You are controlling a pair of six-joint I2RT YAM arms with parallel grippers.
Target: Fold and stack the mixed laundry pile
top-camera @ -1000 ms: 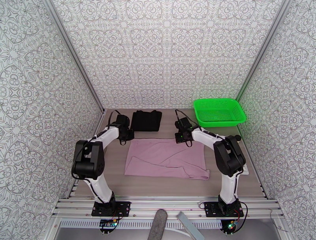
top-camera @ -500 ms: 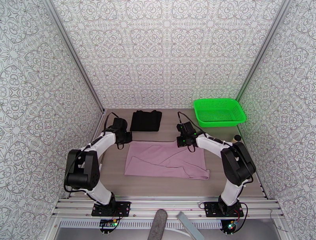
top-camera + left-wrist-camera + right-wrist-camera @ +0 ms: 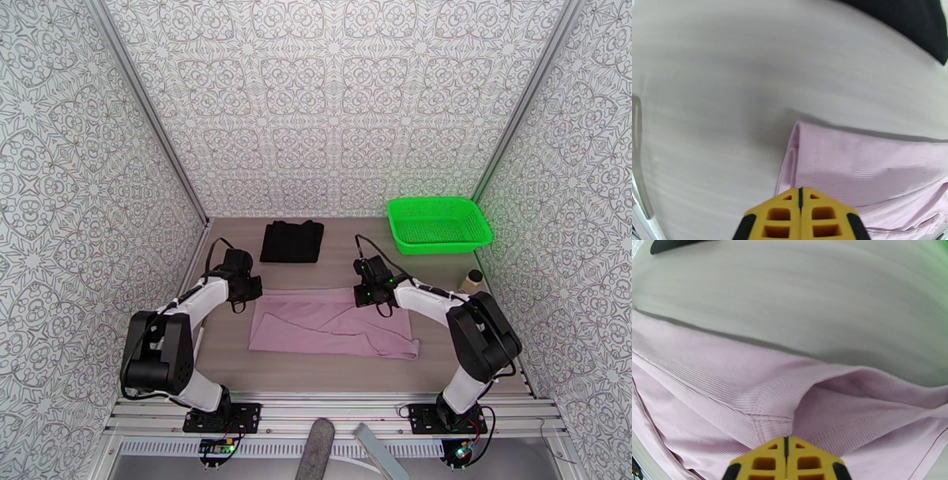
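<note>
Tabletop (image 3: 316, 371), pale smooth laminate w/ faint grain, runs bare on the near side of the pink shirt (image 3: 332, 324). Shirt is soft fine-ribbed knit w/ stitched seams, dusty mauve and roughly rectangular. It lies mostly flat w/ diagonal creases, long axis left-right, and a narrow tail pokes out at its near-right corner. Left gripper (image 3: 799, 197) sits at shirt's far-left corner. Its yellow waffle-pattern fingers are clenched to a hairline seam, the corner is pinched at the tips, and the fabric edge there is doubled over. Right gripper (image 3: 786, 445) sits on shirt's far edge toward the right. Its fingers are likewise pressed together, w/ cloth tented up into them beside a seam junction. Beyond shirt's far edge, left of its centre and apart from it, lies the black garment (image 3: 292, 241), matte, folded to a compact near-square. Beyond shirt's far-right corner sits a green basket (image 3: 439, 248), bright plastic mesh, rectangular w/ rounded corners.
</note>
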